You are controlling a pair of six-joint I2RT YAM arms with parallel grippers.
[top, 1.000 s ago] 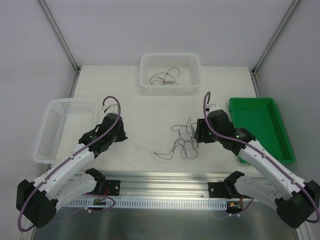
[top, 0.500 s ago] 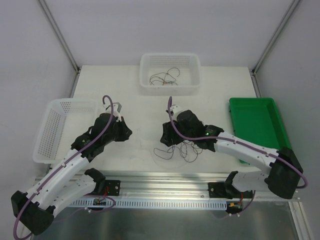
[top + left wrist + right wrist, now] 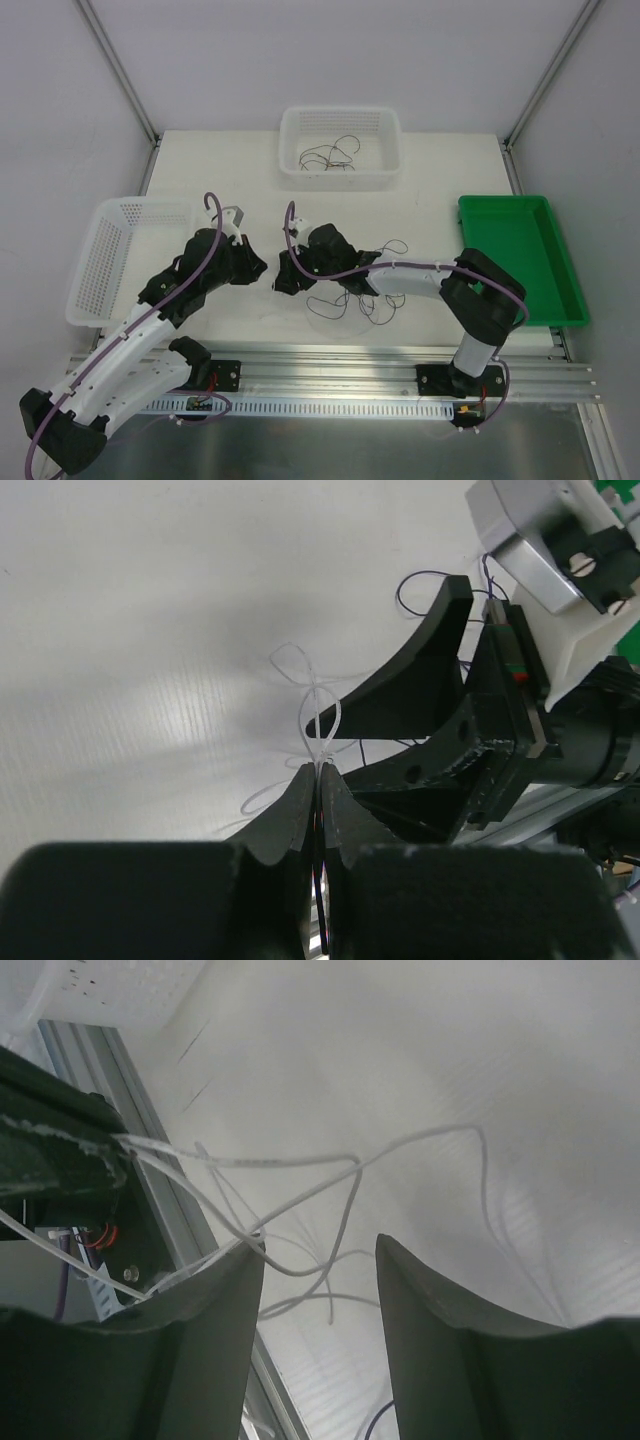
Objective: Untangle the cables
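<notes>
Top external view: a white worktop [image 3: 450,170] carries two baskets, a tray and the cables; both arms reach from its near edge toward the middle.
Right arm [image 3: 420,277]: it lies low and stretches far to the left across the worktop.
Left arm [image 3: 150,315]: it reaches up and to the right, and ends just beside the tip of the right arm.
Left basket [image 3: 85,262]: white, at the left edge of the worktop.
Green tray [image 3: 520,260]: at the right edge of the worktop.
Back basket [image 3: 340,182]: white, at the far edge in the middle; some thin cables [image 3: 328,155] lie inside it.
Left pincer [image 3: 318,775]: fully closed, its two fingers pressed together on the white cable.
Right pincer [image 3: 320,1250]: about half open, its fingers clearly apart; strands of the white cable pass near the gap, but nothing is clamped.
Dark cables [image 3: 365,297]: a loose tangle on the worktop, under and just beside the right arm, near the front middle.
White cable [image 3: 318,718]: it comes up out of the left pincer's tips in small loops and hangs between the two pincers.
</notes>
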